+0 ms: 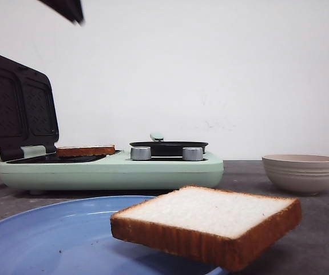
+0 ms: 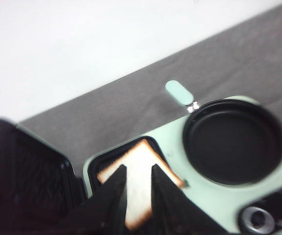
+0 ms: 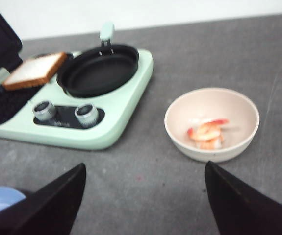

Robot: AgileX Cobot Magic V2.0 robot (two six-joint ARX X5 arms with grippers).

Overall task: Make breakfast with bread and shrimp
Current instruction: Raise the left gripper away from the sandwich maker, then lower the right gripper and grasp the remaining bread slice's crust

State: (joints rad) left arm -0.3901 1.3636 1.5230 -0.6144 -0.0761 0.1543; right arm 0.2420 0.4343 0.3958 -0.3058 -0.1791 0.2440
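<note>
Here, mint-green sandwich maker point(image 1: 113, 169), lid up: one square white bread slice point(image 3: 35, 70) on its plate; left pincer point(image 2: 138, 183) spread above. Second slice point(image 1: 207, 223) on blue plate point(image 1: 44, 238) in front. Orange-red shrimp point(image 3: 207, 133) in beige bowl point(image 3: 239, 139) beside maker. Right pincer point(image 3: 143, 196) spread, empty. Bread likely soft, light; grip crust edges.

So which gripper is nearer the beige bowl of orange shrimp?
Right. The right gripper hovers open just short of the beige bowl; the left gripper is over the white bread slice in the mint-green sandwich maker.

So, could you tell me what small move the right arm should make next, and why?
Probably lower the open right gripper toward the shrimp in the bowl: one bread slice already lies on the sandwich plate, the pan is empty, and the gripper holds nothing.
</note>
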